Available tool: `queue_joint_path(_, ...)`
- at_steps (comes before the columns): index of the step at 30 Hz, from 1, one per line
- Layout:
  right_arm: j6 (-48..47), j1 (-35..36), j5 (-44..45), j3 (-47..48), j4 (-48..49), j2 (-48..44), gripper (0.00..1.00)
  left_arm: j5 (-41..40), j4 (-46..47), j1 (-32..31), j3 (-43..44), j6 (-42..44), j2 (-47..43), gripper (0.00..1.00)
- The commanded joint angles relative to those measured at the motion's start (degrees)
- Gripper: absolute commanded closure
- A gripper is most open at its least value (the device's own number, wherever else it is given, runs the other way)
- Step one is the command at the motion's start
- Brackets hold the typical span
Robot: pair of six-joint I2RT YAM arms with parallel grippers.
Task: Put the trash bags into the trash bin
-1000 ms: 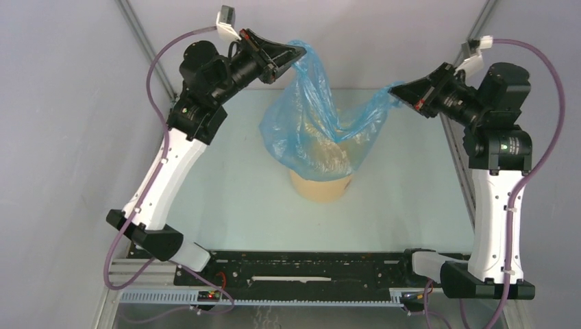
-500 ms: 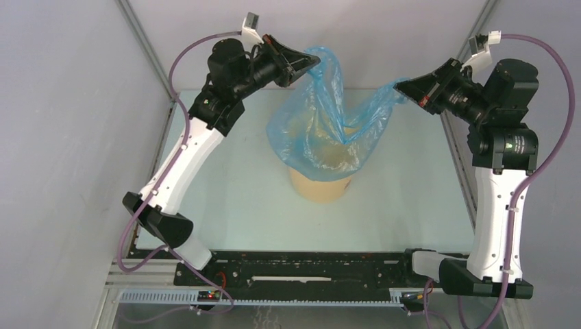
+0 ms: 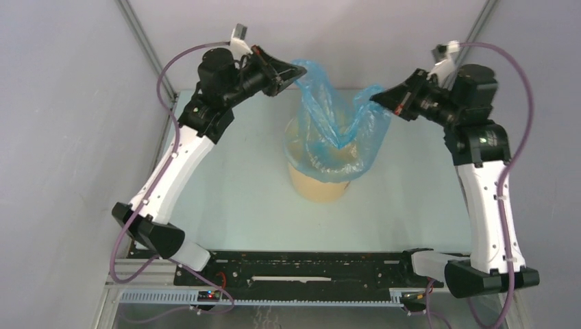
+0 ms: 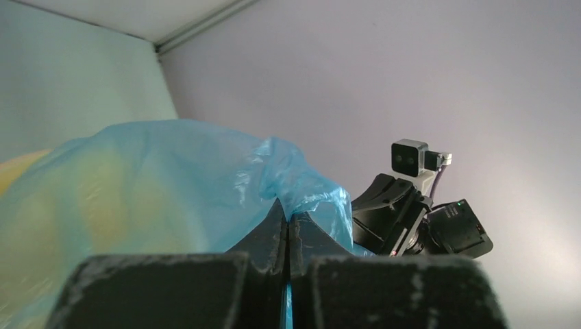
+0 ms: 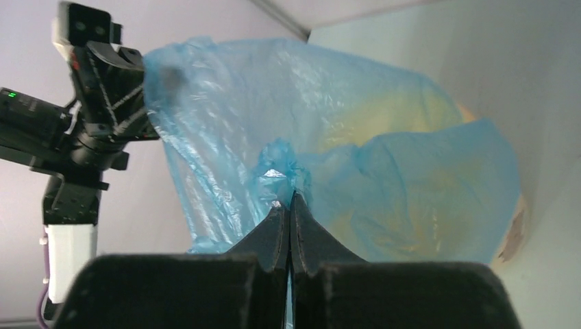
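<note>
The light-blue translucent trash bag (image 3: 332,133) hangs between both grippers and drapes over the top of the pale yellow trash bin (image 3: 320,186) at the middle of the table. My left gripper (image 3: 301,70) is shut on the bag's upper left edge, above and behind the bin. My right gripper (image 3: 375,98) is shut on the bag's right edge. The left wrist view shows the film (image 4: 171,178) pinched at the fingertips of the left gripper (image 4: 288,214). The right wrist view shows the bag (image 5: 329,137) pinched in the right gripper (image 5: 290,199), yellow bin showing through.
The pale green table top (image 3: 226,185) is walled by grey panels on the left, back and right. A black rail (image 3: 301,271) with both arm bases runs along the near edge. The right arm (image 4: 418,219) shows in the left wrist view.
The right gripper has moved slightly leftward, toward the left one. The bag has narrowed and hangs more gathered over the bin's top.
</note>
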Motion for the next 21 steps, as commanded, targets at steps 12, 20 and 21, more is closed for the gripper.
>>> queue_joint_path(12, -4.8, 14.4, 4.5, 1.1, 0.5, 13.7, 1.0, -0.3, -2.2, 8.1, -17.6, 5.7, -12.7, 1.0)
queue_joint_path(20, -13.3, 14.3, 8.4, 22.6, -21.8, 21.9, 0.57, -0.6, -3.8, 9.4, -17.2, 6.4, -13.6, 1.0)
queue_joint_path(21, -13.4, 13.3, 8.3, 23.3, -22.9, 21.3, 0.47, -0.6, -3.8, 9.5, -17.1, 6.3, -13.7, 1.0)
